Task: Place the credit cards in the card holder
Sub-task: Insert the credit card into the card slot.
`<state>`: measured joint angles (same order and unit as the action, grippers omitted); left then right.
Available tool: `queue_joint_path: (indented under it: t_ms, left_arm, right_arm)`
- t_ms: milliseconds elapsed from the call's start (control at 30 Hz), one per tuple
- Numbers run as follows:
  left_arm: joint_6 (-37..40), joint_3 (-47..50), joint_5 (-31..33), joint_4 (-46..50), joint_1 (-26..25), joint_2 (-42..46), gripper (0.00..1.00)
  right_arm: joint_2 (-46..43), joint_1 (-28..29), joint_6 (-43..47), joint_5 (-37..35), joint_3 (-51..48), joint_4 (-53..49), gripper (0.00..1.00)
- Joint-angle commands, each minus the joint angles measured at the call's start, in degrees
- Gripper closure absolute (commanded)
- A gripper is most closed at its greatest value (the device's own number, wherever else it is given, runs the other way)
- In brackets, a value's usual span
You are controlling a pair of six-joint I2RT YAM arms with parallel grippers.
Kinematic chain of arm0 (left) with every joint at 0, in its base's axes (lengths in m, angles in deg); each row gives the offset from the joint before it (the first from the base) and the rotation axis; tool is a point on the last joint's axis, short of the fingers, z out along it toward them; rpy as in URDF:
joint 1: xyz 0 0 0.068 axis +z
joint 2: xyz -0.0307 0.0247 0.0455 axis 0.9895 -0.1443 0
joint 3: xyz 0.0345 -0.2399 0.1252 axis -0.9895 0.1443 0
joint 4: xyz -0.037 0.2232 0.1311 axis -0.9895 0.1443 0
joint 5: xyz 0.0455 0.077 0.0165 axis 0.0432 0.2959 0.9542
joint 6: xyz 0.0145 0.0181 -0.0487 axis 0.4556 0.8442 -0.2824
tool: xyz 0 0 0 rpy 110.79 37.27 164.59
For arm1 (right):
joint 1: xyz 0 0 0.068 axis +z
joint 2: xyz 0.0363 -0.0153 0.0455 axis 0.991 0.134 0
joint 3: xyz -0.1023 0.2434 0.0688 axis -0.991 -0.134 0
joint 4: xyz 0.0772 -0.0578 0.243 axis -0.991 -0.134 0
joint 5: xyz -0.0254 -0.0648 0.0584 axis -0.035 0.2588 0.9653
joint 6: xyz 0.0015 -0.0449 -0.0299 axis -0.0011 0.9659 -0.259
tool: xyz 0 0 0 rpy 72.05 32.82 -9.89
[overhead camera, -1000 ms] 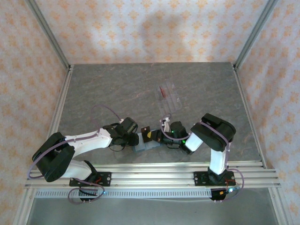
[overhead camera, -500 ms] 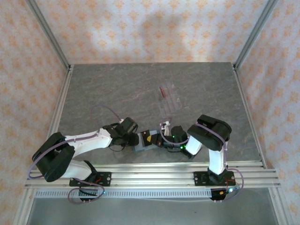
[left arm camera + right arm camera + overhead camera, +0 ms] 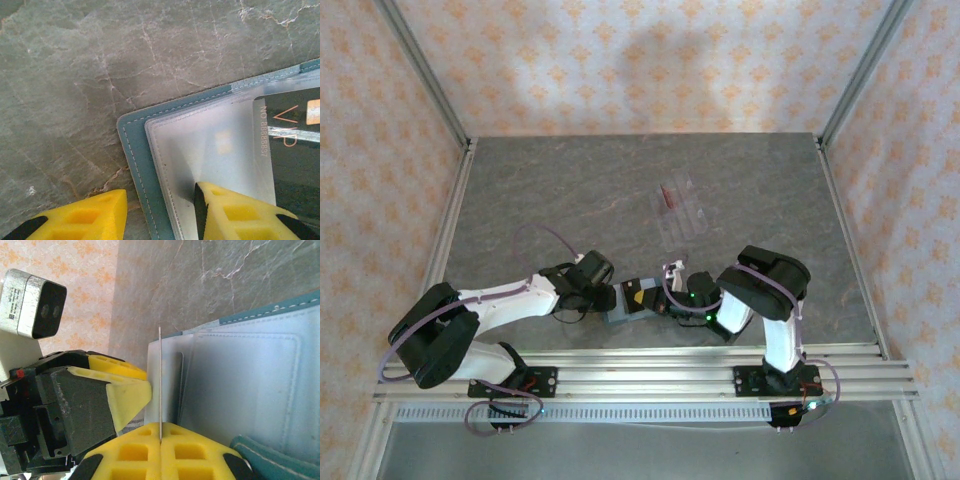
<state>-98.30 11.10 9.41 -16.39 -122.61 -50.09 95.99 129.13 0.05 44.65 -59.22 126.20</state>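
The teal card holder (image 3: pixel 134 150) lies open near the table's front edge, its pale inside (image 3: pixel 250 390) facing up. My left gripper (image 3: pixel 160 200) is open and straddles the holder's corner, with one yellow finger (image 3: pixel 235 212) on the pale lining and the other on the table. My right gripper (image 3: pixel 160 432) is shut on a dark card with orange VIP print (image 3: pixel 295 150), seen edge-on as a thin line (image 3: pixel 160 380). That card reaches over the holder's pale pockets; I cannot tell whether it is inside one. From above, the card (image 3: pixel 636 296) sits between my left gripper (image 3: pixel 607 296) and right gripper (image 3: pixel 655 298).
A clear slotted plastic rack (image 3: pixel 682 212) stands further back at mid-table with a reddish card (image 3: pixel 665 193) in it. Aluminium rails (image 3: pixel 650 362) run along the near edge just in front of the holder. The left gripper's finger (image 3: pixel 125 390) is close beside the held card.
My right gripper has come toward the front edge with the card, bringing it onto the open holder. The right elbow has dropped lower. The left gripper has stayed in place.
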Motion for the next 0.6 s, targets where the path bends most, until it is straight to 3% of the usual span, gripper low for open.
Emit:
queue_joint_path:
  t_ms: [0, 267, 567]
  left_arm:
    - [0.4, 2.1, 2.1, 4.2, -0.3, 0.2, 0.60]
    - [0.3, 2.4, 2.1, 4.2, -0.3, 0.6, 0.60]
    - [0.3, 2.8, 2.1, 3.5, -0.3, 0.3, 0.60]
  right_arm:
    - [0.7, 0.5, 1.3, -1.1, -0.9, -11.6, 1.00]
    - [-3.4, 0.9, 3.1, -3.0, 1.5, -24.1, 1.00]
    - [-4.0, 1.6, 2.4, -4.4, 3.0, -30.2, 1.00]
